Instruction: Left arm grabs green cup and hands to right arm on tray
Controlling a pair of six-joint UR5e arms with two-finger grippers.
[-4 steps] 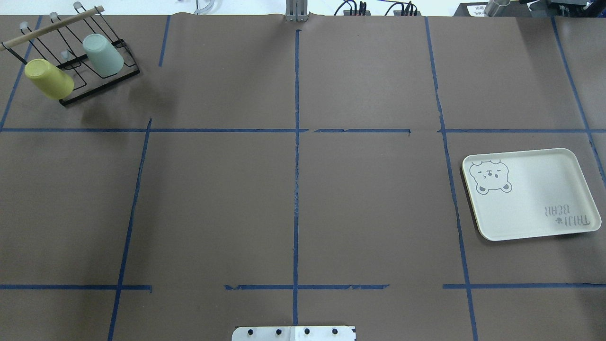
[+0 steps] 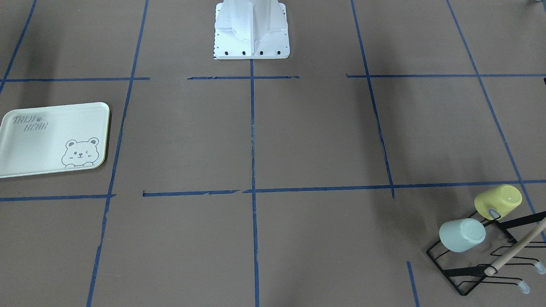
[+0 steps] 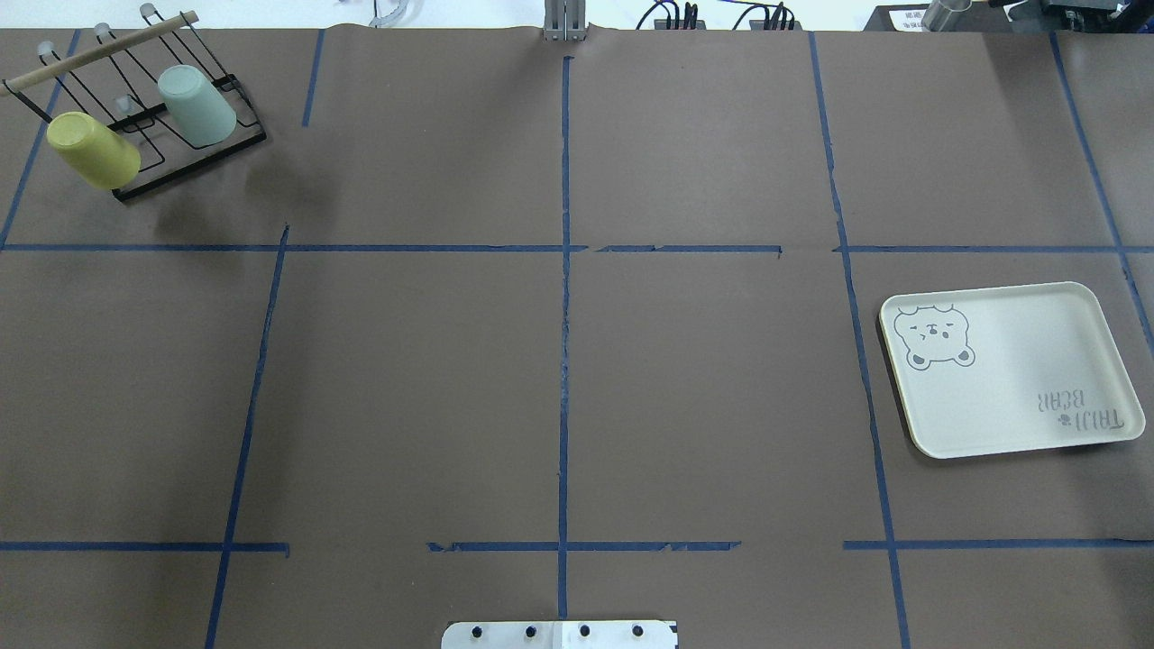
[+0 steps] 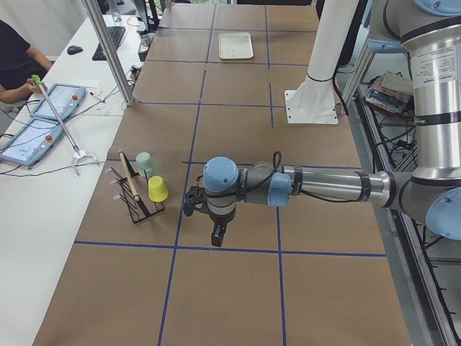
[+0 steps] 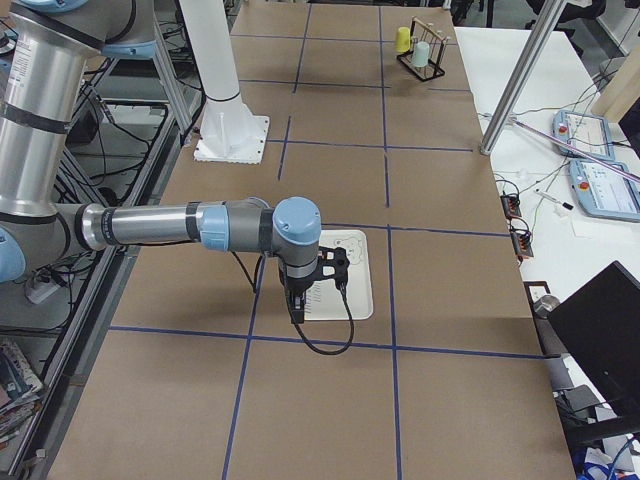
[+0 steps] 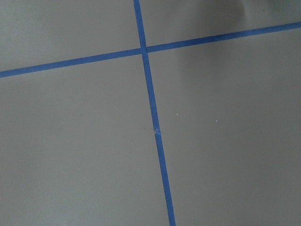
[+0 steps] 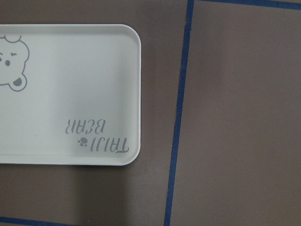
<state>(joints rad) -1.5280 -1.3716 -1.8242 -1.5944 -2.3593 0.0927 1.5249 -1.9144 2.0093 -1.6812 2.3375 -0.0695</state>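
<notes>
The green cup (image 3: 196,105) hangs upside down on a black wire rack (image 3: 194,158) at the far left of the table, next to a yellow cup (image 3: 93,150). It also shows in the front view (image 2: 462,235) and the left side view (image 4: 145,163). The tray (image 3: 1010,370) lies empty at the right and fills part of the right wrist view (image 7: 70,84). The left gripper (image 4: 218,236) hovers over the table to the right of the rack; I cannot tell whether it is open or shut. The right gripper (image 5: 295,310) hangs over the tray (image 5: 355,290); I cannot tell its state either.
The rack has a wooden handle bar (image 3: 99,50). The brown table cover carries blue tape lines (image 3: 564,270). The white robot base (image 2: 251,30) stands at the table's near middle edge. The left wrist view shows only table cover and a tape crossing (image 6: 143,49).
</notes>
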